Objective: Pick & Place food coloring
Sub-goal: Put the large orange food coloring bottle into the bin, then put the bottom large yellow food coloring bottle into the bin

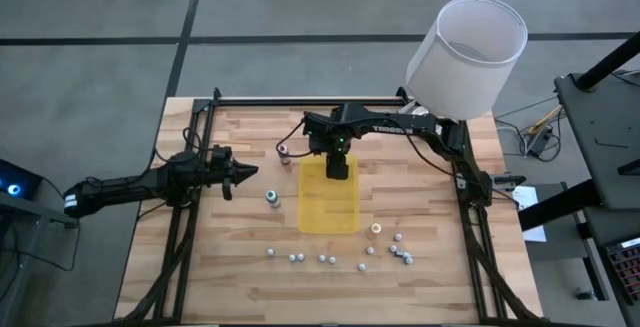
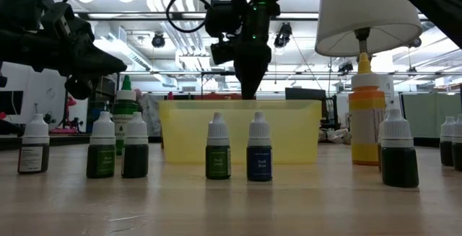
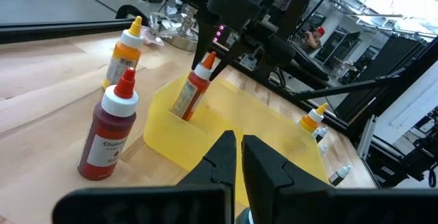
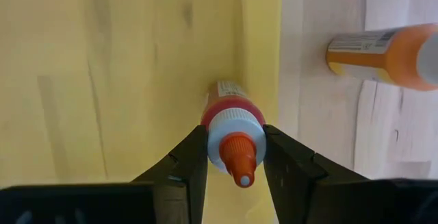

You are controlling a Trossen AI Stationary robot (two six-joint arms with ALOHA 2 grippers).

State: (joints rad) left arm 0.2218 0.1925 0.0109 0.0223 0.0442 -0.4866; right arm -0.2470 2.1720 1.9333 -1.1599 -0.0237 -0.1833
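Your right arm reaches in from the right side of the table, its forearm lying across the far edge, elbow bent, wrist turned straight down near the table's middle. Your right gripper points at the tabletop, its two dark fingers set a little apart and placed on either side of a bottle's cap. Your left arm lies low along the left side, stretched toward the centre, wrist level. Your left gripper points right, well apart from the other one, its fingertips drawn together
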